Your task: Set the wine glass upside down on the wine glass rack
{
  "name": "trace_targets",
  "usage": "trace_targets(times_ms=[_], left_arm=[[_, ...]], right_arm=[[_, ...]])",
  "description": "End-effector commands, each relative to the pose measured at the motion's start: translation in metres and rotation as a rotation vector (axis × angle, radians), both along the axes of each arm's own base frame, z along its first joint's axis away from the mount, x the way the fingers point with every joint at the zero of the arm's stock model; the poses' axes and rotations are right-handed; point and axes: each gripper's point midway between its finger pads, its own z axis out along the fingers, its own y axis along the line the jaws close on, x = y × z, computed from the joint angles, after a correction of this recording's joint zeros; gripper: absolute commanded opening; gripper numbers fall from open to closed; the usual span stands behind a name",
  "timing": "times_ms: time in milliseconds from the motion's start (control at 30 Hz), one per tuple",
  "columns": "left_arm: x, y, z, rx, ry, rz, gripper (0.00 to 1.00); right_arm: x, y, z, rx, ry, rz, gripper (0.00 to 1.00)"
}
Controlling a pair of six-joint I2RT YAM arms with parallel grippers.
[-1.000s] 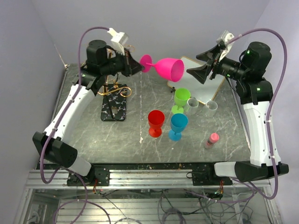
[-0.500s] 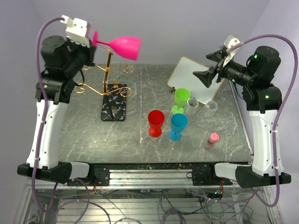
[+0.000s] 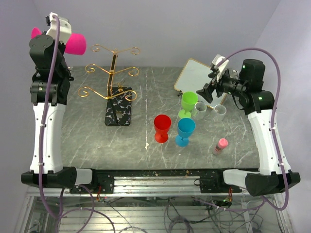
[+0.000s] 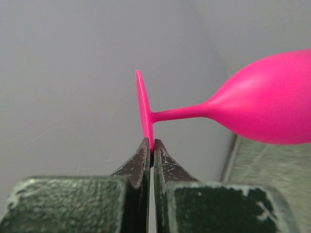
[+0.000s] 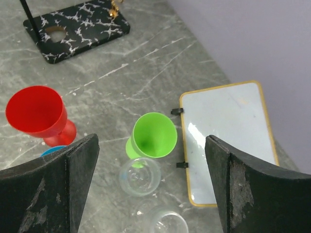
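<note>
While the left gripper [image 4: 151,148] was raised high at the far left corner, its fingers [image 4: 138,162] were pinched almost fully together on the thin edge of the foot of the pink wine glass [image 4: 262,104], only a slit between them. The glass lay on its side in the air, stem about level, bowl pointing right toward the rack [image 3: 112,68], not upside down. In the top view the bowl showed to the right of the left wrist and a bit of the foot to its left. The glass sat left of the rack's upper arms and clear of them, not touching. The gold rack stood upright on its black base [image 3: 119,112] on the grey table [image 3: 146,92], no glass on its curled arms. The right gripper [image 5: 150,145] was spread wide and held nothing, hanging over the right side of the table. Below it stood an upright green glass [image 5: 154,135], with a clear cup [image 5: 140,176] just beside it and a second clear cup [image 3: 219,112] near. A whiteboard [image 5: 228,131] stood propped up just behind them. A red glass [image 5: 35,112] and a blue glass [image 3: 185,128] stood near mid-table, and a small pink bottle [image 3: 221,144] stood off to the right.
</note>
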Motion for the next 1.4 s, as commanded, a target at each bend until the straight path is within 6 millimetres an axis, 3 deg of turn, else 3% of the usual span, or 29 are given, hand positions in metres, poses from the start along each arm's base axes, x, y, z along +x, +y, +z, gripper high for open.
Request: trace_targets(times_ms=[0,267,567,767,1100,1367], left_arm=[[0.000,0.038,-0.005,0.115,0.053,0.234,0.07],[0.040,0.054,-0.035,0.295,0.205,0.353,0.07],[0.097,0.043,-0.079,0.480,0.339,0.219,0.07],[0.122,0.034,-0.107,0.566,0.418,0.124,0.07],[0.143,0.003,-0.137,0.620,0.487,-0.114,0.07],[0.149,-0.029,-0.144,0.686,0.494,-0.221,0.07]], right_arm=[[0.002,0.009,-0.015,0.005,-0.005,0.048,0.90],[0.000,0.018,-0.034,0.032,0.025,0.092,0.92],[-0.009,0.026,-0.049,0.056,0.056,0.155,0.92],[-0.013,0.026,-0.062,0.051,0.067,0.166,0.92],[-0.020,0.029,-0.081,0.050,0.071,0.201,0.92],[-0.023,0.029,-0.087,0.041,0.072,0.211,0.92]])
